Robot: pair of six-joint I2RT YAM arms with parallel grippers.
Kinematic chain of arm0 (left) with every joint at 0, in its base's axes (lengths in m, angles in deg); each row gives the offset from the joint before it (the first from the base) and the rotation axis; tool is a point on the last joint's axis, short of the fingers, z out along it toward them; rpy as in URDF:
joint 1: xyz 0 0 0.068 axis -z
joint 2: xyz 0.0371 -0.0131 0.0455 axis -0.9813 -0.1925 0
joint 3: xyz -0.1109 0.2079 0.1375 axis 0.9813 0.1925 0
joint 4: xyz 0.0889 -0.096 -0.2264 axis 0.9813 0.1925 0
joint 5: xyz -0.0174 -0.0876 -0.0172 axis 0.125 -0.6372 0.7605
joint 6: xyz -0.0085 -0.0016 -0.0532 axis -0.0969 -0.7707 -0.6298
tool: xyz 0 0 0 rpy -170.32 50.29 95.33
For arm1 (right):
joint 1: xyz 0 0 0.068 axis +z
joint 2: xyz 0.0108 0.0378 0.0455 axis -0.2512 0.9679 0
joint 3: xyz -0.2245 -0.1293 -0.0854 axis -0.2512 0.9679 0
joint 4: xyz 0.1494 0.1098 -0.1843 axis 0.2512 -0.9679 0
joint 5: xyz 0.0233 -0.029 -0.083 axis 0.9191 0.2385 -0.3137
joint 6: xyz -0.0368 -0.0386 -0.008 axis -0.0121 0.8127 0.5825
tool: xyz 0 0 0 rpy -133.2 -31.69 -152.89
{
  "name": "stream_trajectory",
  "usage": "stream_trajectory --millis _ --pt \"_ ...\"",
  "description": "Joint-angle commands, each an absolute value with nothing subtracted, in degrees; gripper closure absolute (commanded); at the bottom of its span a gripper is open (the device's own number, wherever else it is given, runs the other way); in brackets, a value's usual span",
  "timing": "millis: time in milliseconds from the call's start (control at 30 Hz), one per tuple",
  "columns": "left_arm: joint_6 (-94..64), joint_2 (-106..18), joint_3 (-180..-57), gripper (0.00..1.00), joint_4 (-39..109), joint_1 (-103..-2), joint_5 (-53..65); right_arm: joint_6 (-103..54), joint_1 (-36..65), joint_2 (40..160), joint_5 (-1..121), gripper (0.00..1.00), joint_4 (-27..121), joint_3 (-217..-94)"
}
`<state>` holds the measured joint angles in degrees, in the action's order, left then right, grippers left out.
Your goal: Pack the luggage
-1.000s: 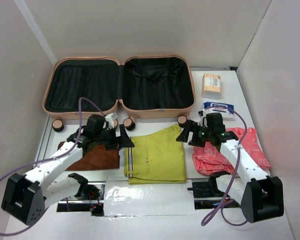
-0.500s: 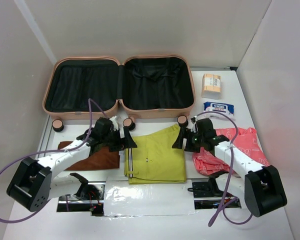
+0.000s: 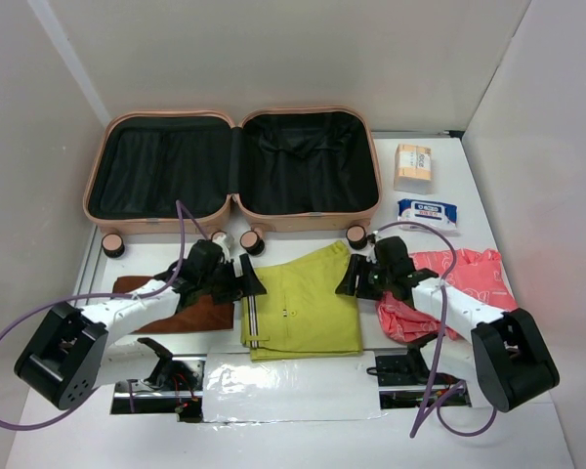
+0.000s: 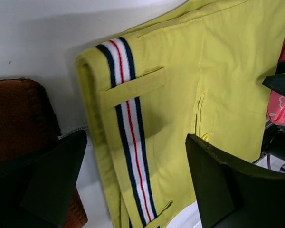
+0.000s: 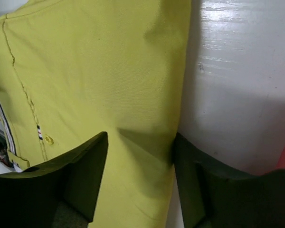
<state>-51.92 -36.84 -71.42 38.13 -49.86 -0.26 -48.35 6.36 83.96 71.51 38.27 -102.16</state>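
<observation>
- The luggage [image 3: 303, 221] lies open flat at the back of the white table [image 3: 293, 440], both black-lined halves facing up and its wheels toward the arms. No writing is legible on it.
- A brown folded cloth [image 3: 181, 313] lies at the left, partly under the left arm.
- The left gripper [image 3: 248, 283] is spread wide and holds nothing. Its fingers [image 4: 52, 185] sit either side of the left edge of the yellow-green folded shorts [image 3: 308, 303].
- The left wrist view shows a band of navy, white and red stripes [image 4: 128, 137] running under a belt loop on that edge. There is no lettering on it.
- The right gripper [image 3: 348, 281] sits astride the shorts' right edge. Its jaws are apart, one finger [image 5: 71, 180] over the cloth and the other on the table just beside it. No pinch on the cloth shows.
- A pink-red patterned garment [image 3: 459, 283] lies crumpled under the right arm.
- Right of the luggage stands a tan box [image 3: 412, 166]; its label is too small to read.
- Just nearer lies a blue-and-white packet [image 3: 427, 209]. Its print is likewise unreadable.
</observation>
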Motion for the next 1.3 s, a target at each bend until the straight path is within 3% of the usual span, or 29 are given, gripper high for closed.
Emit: stream_trajectory --millis 0,267,467,700,933,1267 --pt "-52.75 -37.78 -70.89 0.02 34.81 -48.67 1.52 -48.59 7.43 85.15 69.65 0.38 40.45 -99.81" --pt "-53.28 -41.21 -73.95 0.06 35.06 -45.77 4.42 -50.51 7.95 82.17 64.47 0.68 36.51 -99.28" --pt "-53.28 -38.14 -77.38 0.00 43.76 -43.30 10.21 -54.56 7.95 74.35 61.66 0.87 32.03 -98.14" --pt "-49.24 -33.03 -80.90 0.00 45.89 -42.78 13.65 -57.99 7.95 69.50 58.49 0.94 25.61 -99.19" --pt "-48.00 -41.64 -85.82 0.00 44.38 -42.25 11.02 -58.08 7.95 68.36 55.93 0.94 23.31 -101.04" --pt "-51.08 -49.72 -82.66 0.00 37.71 -40.67 9.17 -58.61 7.95 67.13 53.56 0.94 19.88 -103.50"
